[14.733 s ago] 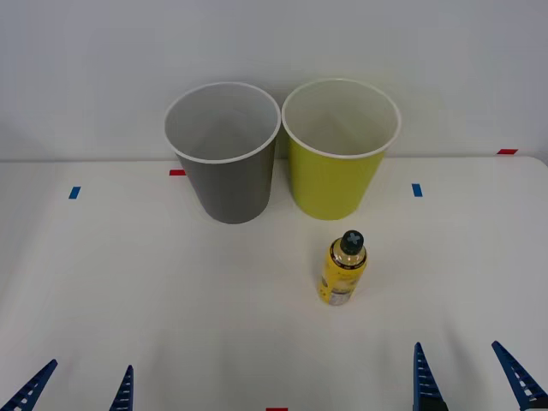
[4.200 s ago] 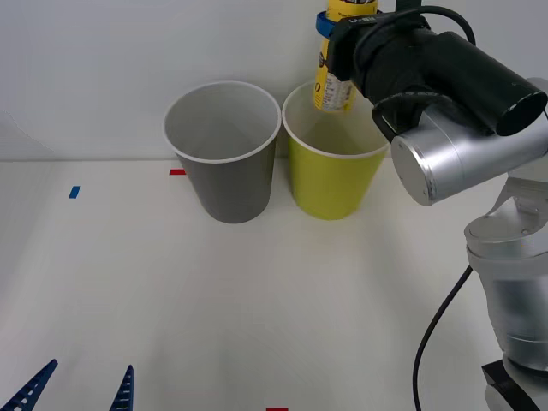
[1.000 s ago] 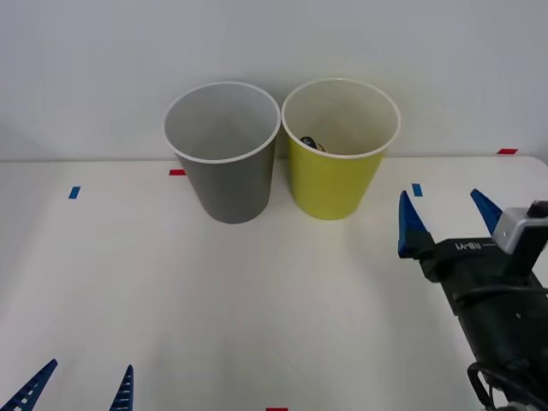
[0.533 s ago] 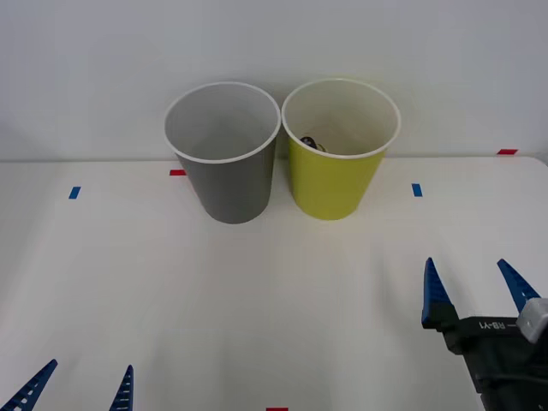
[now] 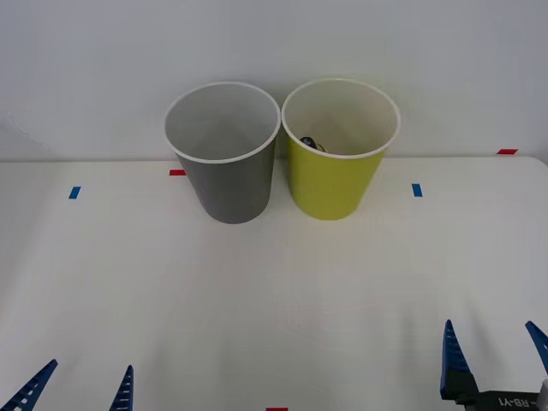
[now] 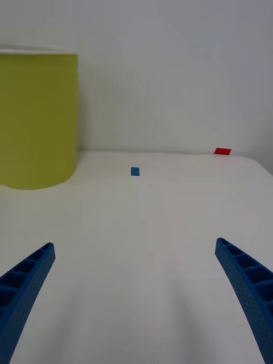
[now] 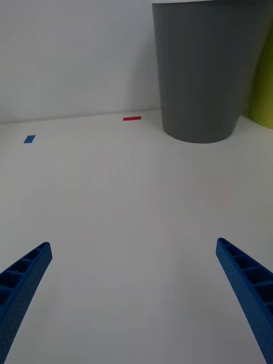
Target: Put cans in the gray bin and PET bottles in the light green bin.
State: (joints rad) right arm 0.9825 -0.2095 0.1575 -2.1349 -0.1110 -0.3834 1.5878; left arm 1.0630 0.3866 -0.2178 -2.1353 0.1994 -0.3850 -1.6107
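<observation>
The gray bin and the light green bin stand side by side at the back of the table. Just inside the light green bin's left wall shows a small dark part of the PET bottle; the rest of it is hidden. Cans are out of view. My right gripper is low at the table's near right edge, open and holding nothing, well in front of the light green bin. My left gripper rests open at the near left edge, facing the gray bin.
Small blue tape marks and red tape marks lie on the white table. A plain wall rises right behind the bins. Bare tabletop stretches between the bins and both grippers.
The right gripper, earlier holding the yellow bottle over the light green bin, has let it go into the bin and drawn back, open, to the near right edge. The left arm stayed still.
</observation>
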